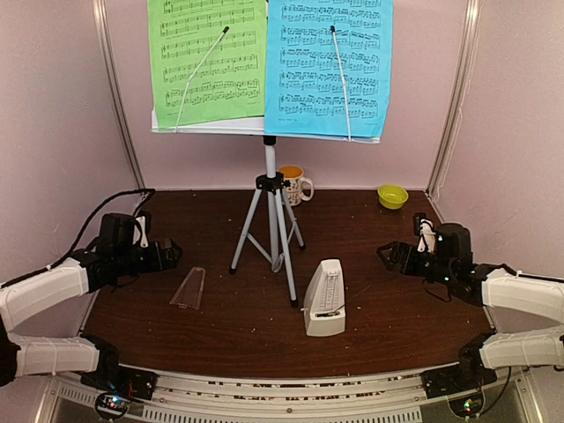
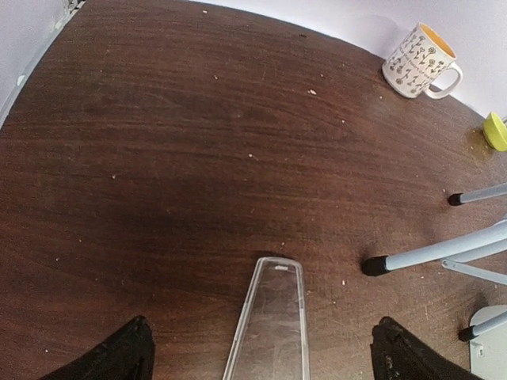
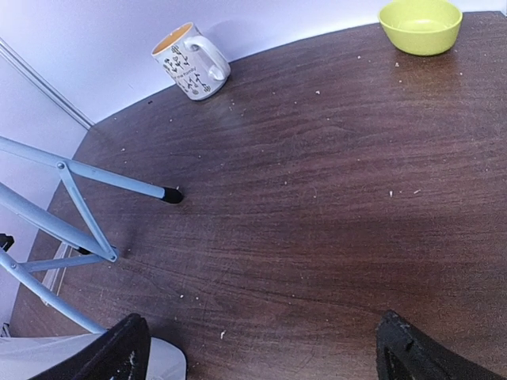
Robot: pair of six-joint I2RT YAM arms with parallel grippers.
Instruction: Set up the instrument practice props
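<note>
The music stand on its silver tripod (image 1: 271, 220) stands mid-table, holding a green sheet (image 1: 207, 62) and a blue sheet (image 1: 328, 66) under wire clips. The white pyramid metronome (image 1: 324, 300) stands uncovered in front of the tripod. Its clear cover (image 1: 189, 288) lies flat on the table to the left and shows between the left fingers in the left wrist view (image 2: 269, 324). My left gripper (image 1: 167, 254) is open and empty above the cover. My right gripper (image 1: 389, 256) is open and empty, right of the metronome, whose corner (image 3: 162, 360) shows in the right wrist view.
A patterned mug (image 1: 294, 185) stands behind the tripod at the back wall. A small green bowl (image 1: 393, 196) sits at the back right. Tripod legs (image 2: 444, 249) spread over the table's middle. Pink walls close in both sides.
</note>
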